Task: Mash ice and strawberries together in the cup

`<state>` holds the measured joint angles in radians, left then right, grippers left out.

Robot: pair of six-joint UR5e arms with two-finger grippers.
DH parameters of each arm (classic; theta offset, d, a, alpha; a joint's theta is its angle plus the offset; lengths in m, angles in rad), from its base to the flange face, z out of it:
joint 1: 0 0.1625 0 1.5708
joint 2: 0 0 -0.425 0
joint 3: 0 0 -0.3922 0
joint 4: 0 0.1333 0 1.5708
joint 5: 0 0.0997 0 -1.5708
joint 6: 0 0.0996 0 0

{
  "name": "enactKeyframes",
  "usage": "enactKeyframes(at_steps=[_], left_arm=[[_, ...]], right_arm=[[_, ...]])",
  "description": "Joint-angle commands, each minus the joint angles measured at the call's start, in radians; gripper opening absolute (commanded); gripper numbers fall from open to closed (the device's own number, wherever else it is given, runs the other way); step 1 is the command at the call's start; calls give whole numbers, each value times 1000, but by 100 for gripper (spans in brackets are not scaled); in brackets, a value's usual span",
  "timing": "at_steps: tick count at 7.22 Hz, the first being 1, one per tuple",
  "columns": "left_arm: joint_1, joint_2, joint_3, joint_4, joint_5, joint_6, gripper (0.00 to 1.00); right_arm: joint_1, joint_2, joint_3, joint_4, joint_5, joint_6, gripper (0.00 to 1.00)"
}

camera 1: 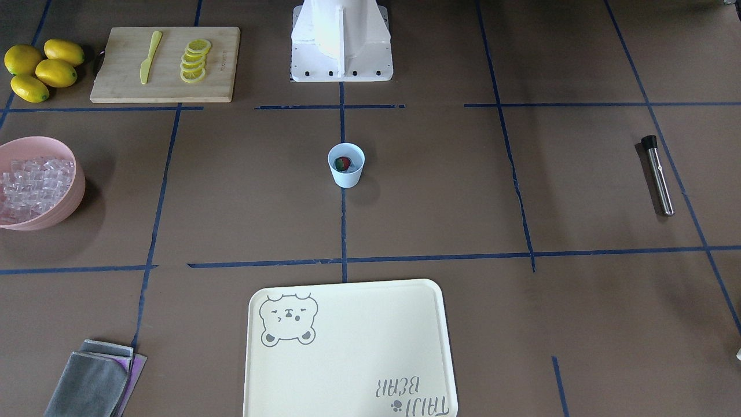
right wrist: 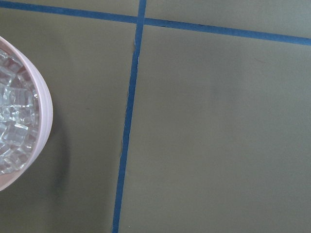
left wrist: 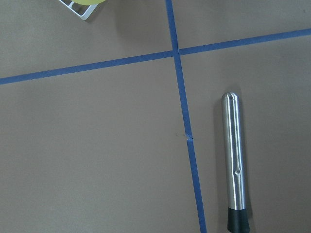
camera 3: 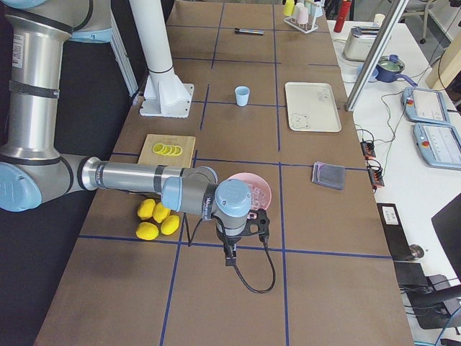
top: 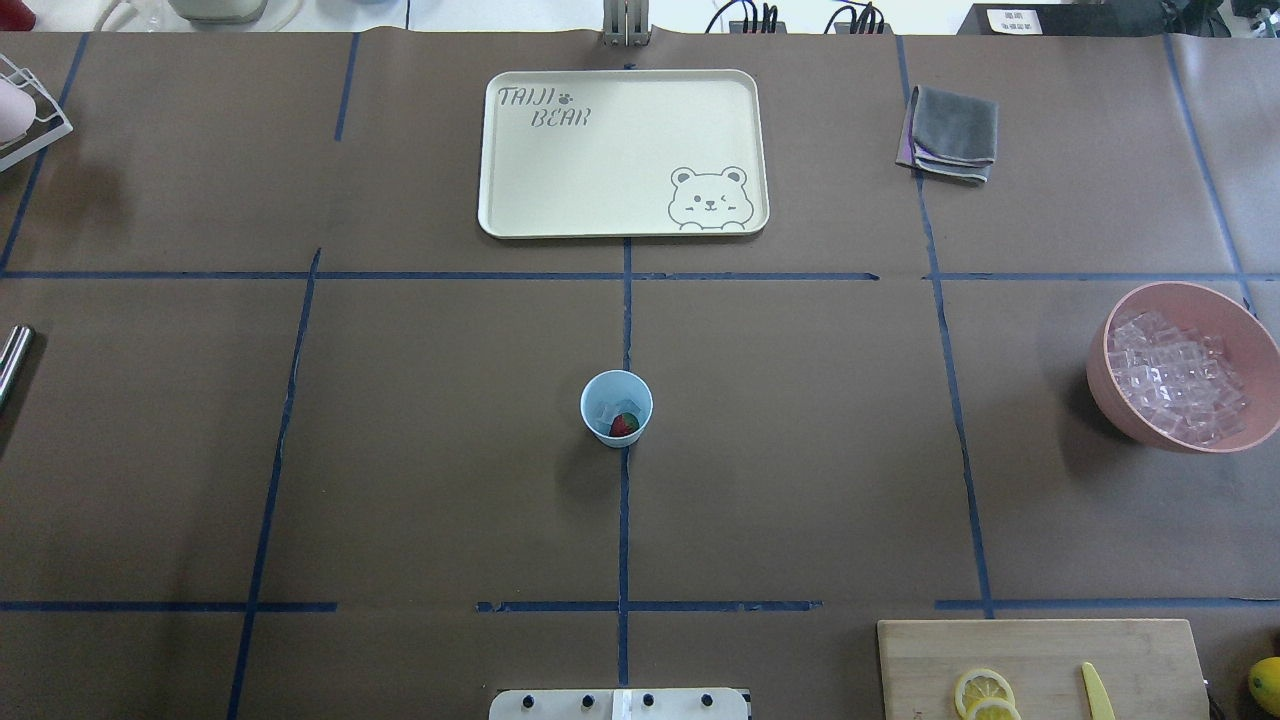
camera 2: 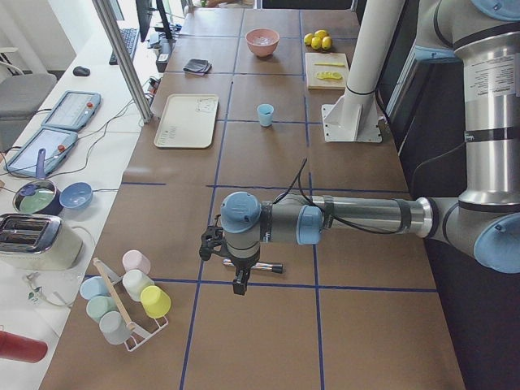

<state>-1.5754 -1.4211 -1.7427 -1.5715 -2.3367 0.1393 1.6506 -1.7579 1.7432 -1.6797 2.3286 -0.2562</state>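
The pale blue cup (camera 1: 346,172) stands at the table's centre on a blue tape line, also in the overhead view (top: 616,385). Inside lie a red strawberry (camera 1: 343,163) and a few clear ice cubes (top: 603,409). A steel muddler (camera 1: 658,174) with a black tip lies far on my left side; the left wrist view shows it (left wrist: 234,165) on the table below. My left gripper (camera 2: 240,284) hangs over the table beside the muddler. My right gripper (camera 3: 229,254) hangs next to the pink bowl. Both are open.
A pink bowl (camera 1: 72,200) full of ice cubes stands on my right side. A cutting board (camera 1: 165,81) holds lemon slices and a yellow knife, with whole lemons (camera 1: 40,69) beside it. A cream tray (camera 1: 347,347), a grey cloth (camera 1: 92,379) and a cup rack (camera 2: 130,305) stand further out.
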Motion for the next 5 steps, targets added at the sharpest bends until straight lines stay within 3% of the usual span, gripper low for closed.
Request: enactKeyframes(at_steps=[1, 5], left_arm=[[0, 1, 0, 1, 0, 0, 100], [0, 8, 20, 2, 0, 0, 100]], right_arm=[[0, 0, 1, 0, 0, 0, 99], [0, 3, 1, 0, -3, 2, 99]])
